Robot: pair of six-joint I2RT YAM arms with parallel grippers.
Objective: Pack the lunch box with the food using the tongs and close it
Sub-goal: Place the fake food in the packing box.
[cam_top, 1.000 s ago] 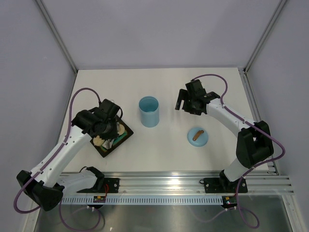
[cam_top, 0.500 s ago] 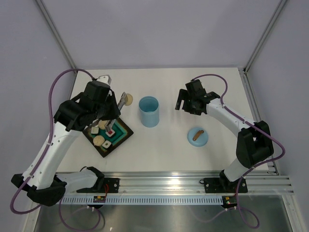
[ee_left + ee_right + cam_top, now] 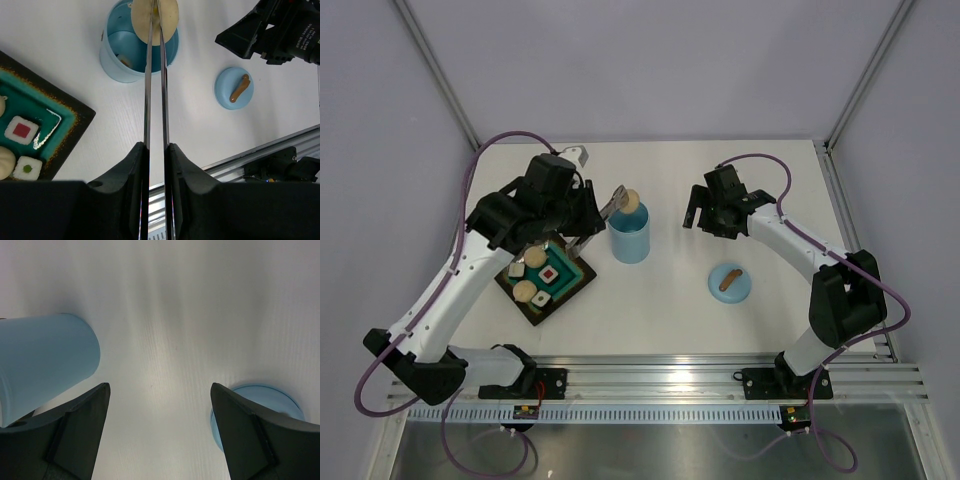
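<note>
Now a beige disc (image 3: 171, 17) is held over the lunch box (image 3: 629, 245), pinched between the tips of the tongs (image 3: 148, 90).
The tongs are squeezed by the left gripper (image 3: 156, 148); easing that squeeze above the open mouth is judged next. The lunch box stands mid-table (image 3: 660, 325), the surface white, pale walls (image 3: 620, 70) around.

Box (image 3: 629, 238), lid (image 3: 741, 291), tongs (image 3: 147, 100), tray (image 3: 578, 272): 1 ea.

Place: robotics lab test cell | Signs: plain grey enclosure walls (image 3: 640, 60); aluminium frame posts (image 3: 435, 70); slotted mounting rail (image 3: 660, 380) along white table (image 3: 660, 310)
</note>
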